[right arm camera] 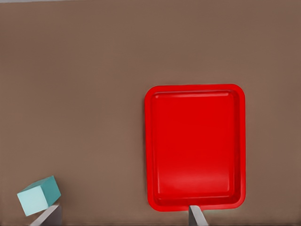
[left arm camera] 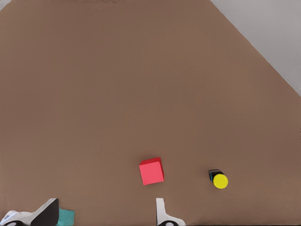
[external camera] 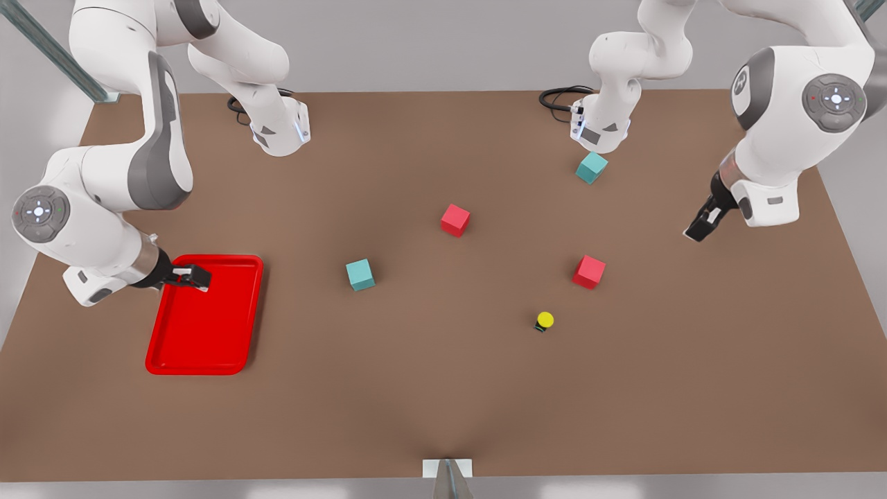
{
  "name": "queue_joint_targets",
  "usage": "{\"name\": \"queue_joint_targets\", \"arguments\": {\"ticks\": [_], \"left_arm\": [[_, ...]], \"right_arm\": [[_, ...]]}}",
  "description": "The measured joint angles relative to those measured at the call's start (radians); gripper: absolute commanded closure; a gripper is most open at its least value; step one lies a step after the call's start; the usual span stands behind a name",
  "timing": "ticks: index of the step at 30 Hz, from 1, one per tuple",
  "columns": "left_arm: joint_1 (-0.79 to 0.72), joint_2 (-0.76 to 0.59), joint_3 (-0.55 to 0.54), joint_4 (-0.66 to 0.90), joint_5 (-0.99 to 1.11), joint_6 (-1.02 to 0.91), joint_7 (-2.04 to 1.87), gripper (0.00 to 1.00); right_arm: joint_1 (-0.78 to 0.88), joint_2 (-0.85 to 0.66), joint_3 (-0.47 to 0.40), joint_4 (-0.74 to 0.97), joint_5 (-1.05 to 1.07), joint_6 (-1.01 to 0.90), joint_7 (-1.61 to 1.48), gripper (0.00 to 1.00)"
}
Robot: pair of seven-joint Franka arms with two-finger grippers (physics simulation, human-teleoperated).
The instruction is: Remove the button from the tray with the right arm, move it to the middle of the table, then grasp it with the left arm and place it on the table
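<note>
Brown table (external camera: 443, 388) holds the button (external camera: 545, 320) and tray (external camera: 229, 360); left jaws (external camera: 701, 225) and right jaws (external camera: 194, 277) gape empty.

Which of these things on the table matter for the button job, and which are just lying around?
Job: button, tray, table, right gripper, left gripper.
Lying about: two red cubes, two teal cubes.
</note>
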Motion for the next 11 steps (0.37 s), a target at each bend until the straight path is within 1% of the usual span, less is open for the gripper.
{"name": "queue_joint_targets", "arguments": {"ticks": [4,6,9,10,11], "left_arm": [[0.013,0.0,-0.001,0.0,-0.006,0.011,0.194,0.0],[0.013,0.0,-0.001,0.0,-0.008,0.014,0.276,0.0],[0.008,0.001,-0.001,0.0,-0.009,0.015,0.384,0.0],[0.004,0.001,-0.001,0.001,-0.01,0.014,0.416,0.0],[0.0,0.001,-0.001,0.003,-0.01,0.014,0.446,0.0]], "right_arm": [[0.004,0.0,0.002,0.001,0.002,-0.023,0.009,0.0],[0.082,0.031,0.004,0.003,0.004,-0.034,0.013,0.0],[0.268,0.146,0.005,0.015,0.002,-0.043,0.018,0.0],[0.287,0.162,0.003,0.02,0.001,-0.045,0.02,0.0],[0.271,0.167,0.002,0.042,0.001,-0.047,0.021,0.0]]}}
